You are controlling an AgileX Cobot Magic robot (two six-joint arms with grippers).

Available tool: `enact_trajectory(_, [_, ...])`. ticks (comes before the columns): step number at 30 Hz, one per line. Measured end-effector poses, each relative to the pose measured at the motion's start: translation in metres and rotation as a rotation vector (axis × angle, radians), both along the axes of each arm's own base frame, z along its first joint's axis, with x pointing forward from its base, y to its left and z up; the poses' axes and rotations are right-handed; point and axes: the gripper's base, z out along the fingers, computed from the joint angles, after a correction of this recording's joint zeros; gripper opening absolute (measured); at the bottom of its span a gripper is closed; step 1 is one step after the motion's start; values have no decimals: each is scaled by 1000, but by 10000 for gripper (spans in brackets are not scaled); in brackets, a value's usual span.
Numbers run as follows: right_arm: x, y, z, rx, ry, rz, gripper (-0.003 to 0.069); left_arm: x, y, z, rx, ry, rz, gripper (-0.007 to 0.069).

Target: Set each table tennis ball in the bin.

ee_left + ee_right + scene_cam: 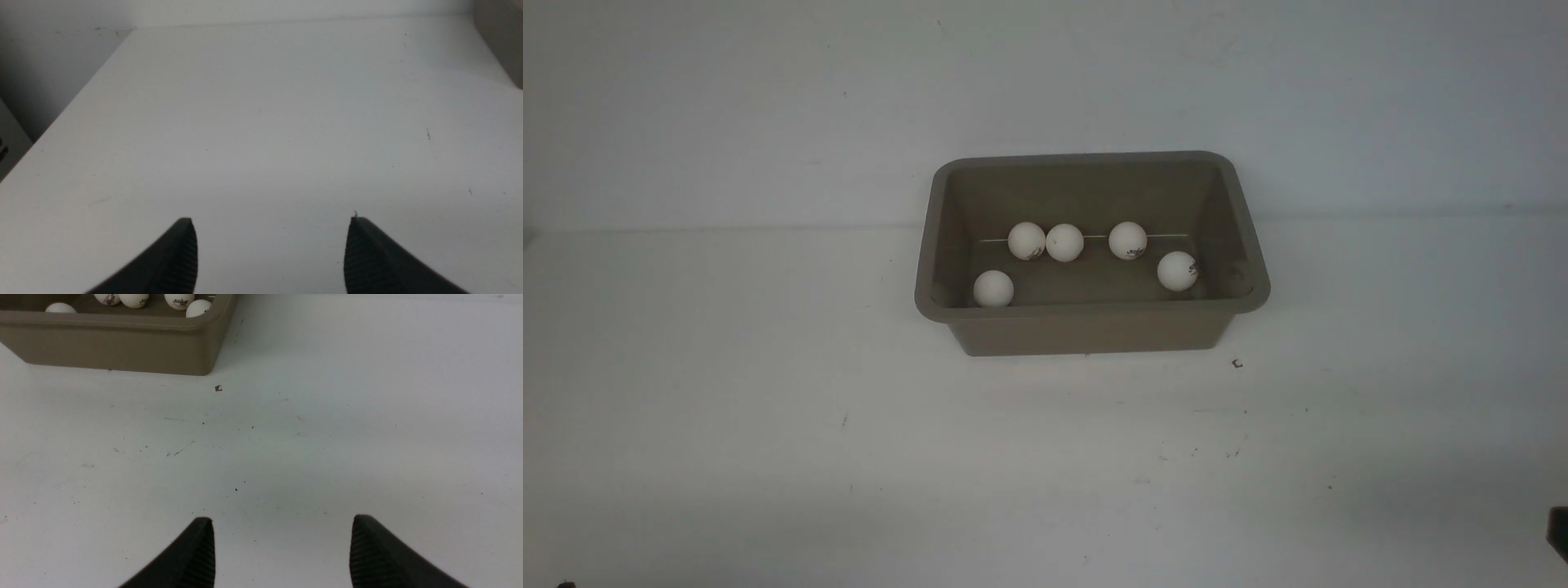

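Black ribbed fingers [186,255] of the left gripper [271,255] stand spread apart with nothing between them, only bare white counter [261,122] below; the right gripper [282,553] shows the same, its ribbed black fingers [202,553] parted and empty over the scuffed counter. Outward from the right gripper, toward eleven o'clock in its wrist view, sits the rectangular grey-brown plastic bin [1092,329] with rounded corners and a flared rim, a tiny dark speck [1237,363] lying on the counter just beside its near right corner. All five small matte white table tennis balls [1065,242] lie inside the bin: in the front view, three in a row along the far side, one at about four o'clock, one at about eight o'clock near the front wall. No ball is seen on the counter, so the task looks complete. Such balls are likely very light, hollow and smooth, prone to roll or squirt free; a gentle pinch across the widest middle would suit.
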Motion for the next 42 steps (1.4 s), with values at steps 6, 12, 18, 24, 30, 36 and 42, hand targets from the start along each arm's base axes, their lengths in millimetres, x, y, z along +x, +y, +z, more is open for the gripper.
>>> enact_trajectory(6, [0,-1,0,-20,-2,0,408,0,0,0,0,0,0,437])
enact_trajectory(12, [1,-1,1,-12,-17,-5,408,0,0,0,0,0,0,437])
enact_trajectory(18, [-7,-4,14,54,-299,-44,408,0,0,0,0,0,0,437])
enact_trajectory(24, [-20,-7,-4,54,-444,-53,408,0,0,0,0,0,0,437])
enact_trajectory(30, [-28,-7,-32,51,-458,-53,408,0,0,0,0,0,0,437])
enact_trajectory(36, [-28,-7,-54,32,-377,-48,408,0,0,0,1,0,0,437])
enact_trajectory(42, [-28,-8,-63,-38,-318,-38,408,0,0,0,1,0,0,437])
